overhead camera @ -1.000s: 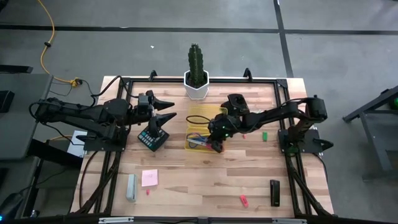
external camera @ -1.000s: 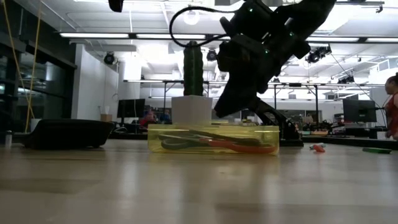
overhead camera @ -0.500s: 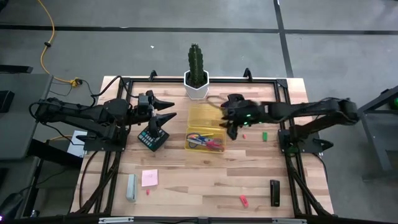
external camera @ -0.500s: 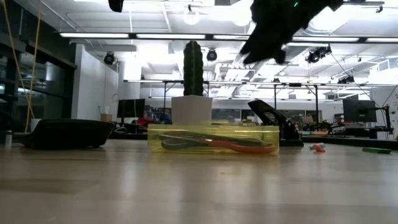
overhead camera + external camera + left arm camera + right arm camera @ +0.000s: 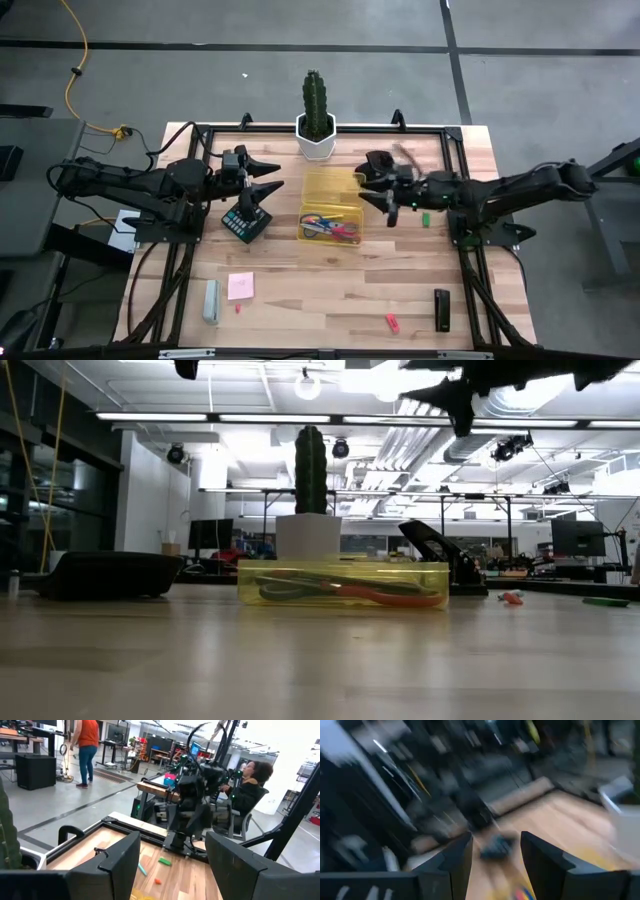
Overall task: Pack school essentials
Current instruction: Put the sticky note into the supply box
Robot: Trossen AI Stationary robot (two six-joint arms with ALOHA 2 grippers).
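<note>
The left gripper (image 5: pixel 268 174) is hovering with its fingers spread, holding nothing, left of the yellow box (image 5: pixel 330 205). Both scissors (image 5: pixel 328 226) are lying in that box. The right gripper (image 5: pixel 372 186) is hanging parted and empty just right of it.

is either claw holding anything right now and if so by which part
Nothing is held. The left claw waits open beside the yellow box; the right claw is open and empty above the table.

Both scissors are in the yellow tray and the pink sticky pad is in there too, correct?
Not quite. The scissors do lie in the yellow tray, but the high view shows the pink sticky pad still out on the table, not in the tray.
</note>
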